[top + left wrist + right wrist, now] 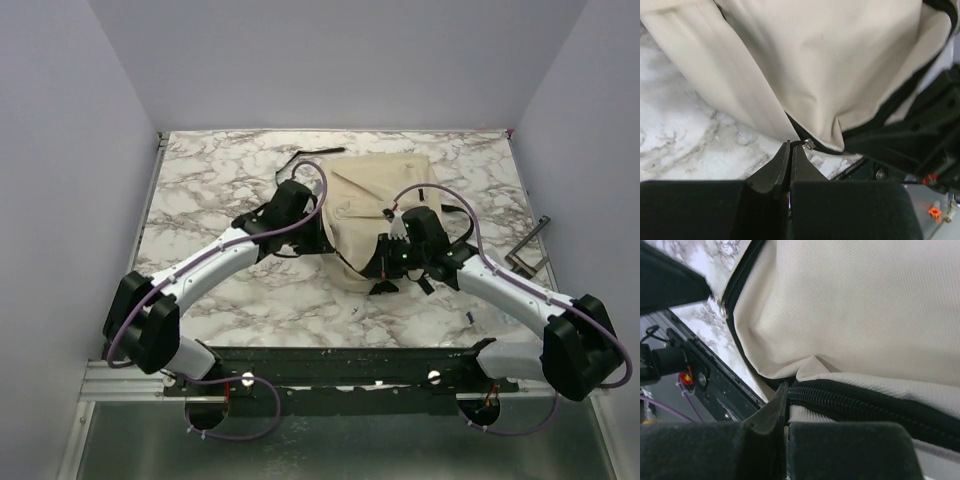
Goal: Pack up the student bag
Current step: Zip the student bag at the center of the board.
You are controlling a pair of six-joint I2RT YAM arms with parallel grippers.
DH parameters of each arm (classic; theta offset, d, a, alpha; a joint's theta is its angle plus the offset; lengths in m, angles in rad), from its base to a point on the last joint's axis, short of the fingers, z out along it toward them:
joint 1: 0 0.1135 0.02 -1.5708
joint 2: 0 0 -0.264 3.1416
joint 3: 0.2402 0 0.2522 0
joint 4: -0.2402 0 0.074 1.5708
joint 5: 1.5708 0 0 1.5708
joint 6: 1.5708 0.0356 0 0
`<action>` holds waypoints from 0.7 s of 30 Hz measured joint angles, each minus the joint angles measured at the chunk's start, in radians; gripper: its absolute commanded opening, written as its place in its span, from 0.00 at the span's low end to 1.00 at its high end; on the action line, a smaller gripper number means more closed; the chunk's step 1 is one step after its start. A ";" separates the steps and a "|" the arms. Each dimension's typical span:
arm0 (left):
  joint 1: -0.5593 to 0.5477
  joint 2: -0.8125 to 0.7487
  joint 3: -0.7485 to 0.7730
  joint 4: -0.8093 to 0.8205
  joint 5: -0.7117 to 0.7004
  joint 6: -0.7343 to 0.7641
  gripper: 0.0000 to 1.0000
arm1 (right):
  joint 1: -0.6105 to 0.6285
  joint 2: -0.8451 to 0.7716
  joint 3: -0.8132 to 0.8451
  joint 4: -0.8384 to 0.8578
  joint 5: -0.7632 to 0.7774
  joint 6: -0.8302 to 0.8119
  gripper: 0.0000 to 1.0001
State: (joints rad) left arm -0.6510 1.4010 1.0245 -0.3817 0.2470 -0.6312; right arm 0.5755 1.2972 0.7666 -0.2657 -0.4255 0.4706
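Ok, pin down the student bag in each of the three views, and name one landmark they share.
Top external: the student bag lies near centre frame, slightly right.
Left wrist: its cream fabric fills the upper frame.
Right wrist: the bag fills most of the frame, its black zipper crossing the lower right.
Shared landmark: the marble tabletop, seen lower left in the left wrist view and top left in the right wrist view.

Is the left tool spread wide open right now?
No, the left tool is pinched shut, its tip at the edge of the student bag.
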 measured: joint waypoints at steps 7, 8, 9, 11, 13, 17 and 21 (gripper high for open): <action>0.052 0.271 0.244 -0.099 -0.044 0.041 0.00 | 0.000 -0.090 -0.076 0.018 0.066 0.111 0.01; 0.062 0.316 0.287 -0.117 -0.052 0.049 0.00 | 0.000 -0.092 -0.078 0.014 0.075 0.120 0.01; 0.069 0.350 0.317 -0.133 -0.055 0.055 0.00 | 0.001 -0.096 -0.082 0.010 0.089 0.132 0.01; 0.076 0.383 0.339 -0.158 -0.059 0.063 0.00 | 0.002 -0.109 -0.090 0.006 0.121 0.158 0.01; 0.078 0.395 0.342 -0.180 -0.065 0.072 0.00 | 0.002 -0.135 -0.107 0.007 0.151 0.186 0.01; 0.081 0.405 0.343 -0.207 -0.081 0.090 0.00 | 0.002 -0.192 -0.154 0.029 0.192 0.240 0.01; 0.087 0.430 0.375 -0.233 -0.078 0.103 0.00 | 0.002 -0.209 -0.183 0.058 0.203 0.275 0.01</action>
State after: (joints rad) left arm -0.5636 1.8309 1.3991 -0.6144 0.1688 -0.5282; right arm 0.5770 1.0878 0.5835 -0.2073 -0.2222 0.7456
